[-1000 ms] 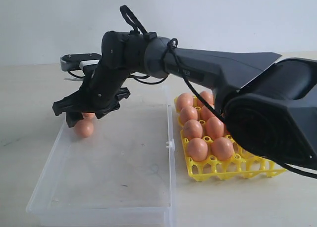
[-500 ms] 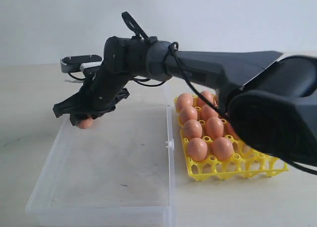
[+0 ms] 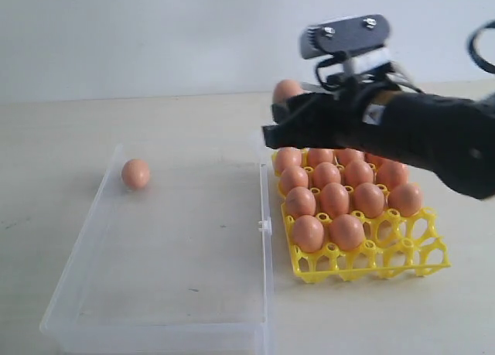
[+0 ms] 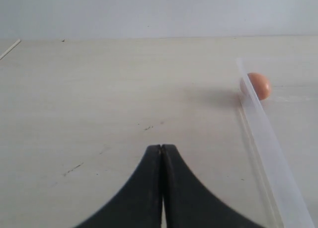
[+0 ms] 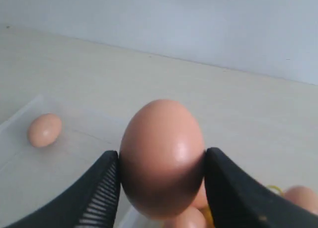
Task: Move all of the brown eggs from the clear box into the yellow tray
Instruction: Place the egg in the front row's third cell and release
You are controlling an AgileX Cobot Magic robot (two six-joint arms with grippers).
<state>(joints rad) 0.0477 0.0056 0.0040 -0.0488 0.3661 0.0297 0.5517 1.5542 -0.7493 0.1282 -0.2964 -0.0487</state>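
My right gripper (image 3: 283, 120) hangs above the far left corner of the yellow tray (image 3: 363, 267), shut on one brown egg (image 3: 288, 90). In the right wrist view that egg (image 5: 161, 153) sits upright between both black fingers (image 5: 102, 188). Several brown eggs (image 3: 334, 200) fill the tray's far and middle cells. One brown egg (image 3: 135, 173) lies in the far left corner of the clear box (image 3: 155, 336). My left gripper (image 4: 162, 147) is shut on nothing over bare table, outside the box's wall (image 4: 266, 143), with that lone egg (image 4: 258, 85) beyond it.
The tray's nearest row of cells (image 3: 402, 256) holds no eggs. The box's latch tab (image 3: 265, 226) faces the tray. The light wooden table (image 3: 62, 138) runs around both containers, with a pale wall behind.
The right arm has lifted an egg out of the box's far left corner and swung right with it to above the tray. One egg stays in the box.
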